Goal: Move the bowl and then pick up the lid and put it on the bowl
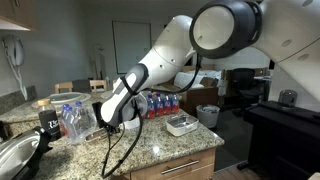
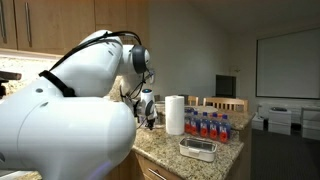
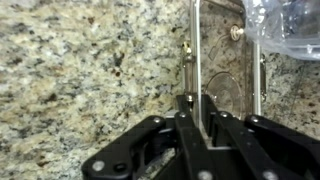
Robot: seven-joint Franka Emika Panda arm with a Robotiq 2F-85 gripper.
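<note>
Tool: in the wrist view the tool [image 3: 197, 105] comes in from the bottom. Its two fingers [image 3: 186, 118] are almost closed, with only a thin gap between them.
Hold: the rim of the lid [image 3: 228, 60] sits in that gap, so the fingers seem to pinch it.
Lid: flat and see-through, with the speckled stone worktop [image 3: 90, 70] showing through it. It is not clear if it lies on the stone or is lifted off it.
Bowl: in both exterior views the bowl [image 1: 181, 124] [image 2: 198, 149] sits on the worktop near the front edge, well apart from the tool.
Next to the bowl: a row of small bottles [image 2: 212, 125] stands just behind it, beside a paper towel roll [image 2: 175, 113].
Near the tool: a pack of water bottles [image 1: 75, 117].
Near corner: a big metal bowl [image 1: 15, 158].
</note>
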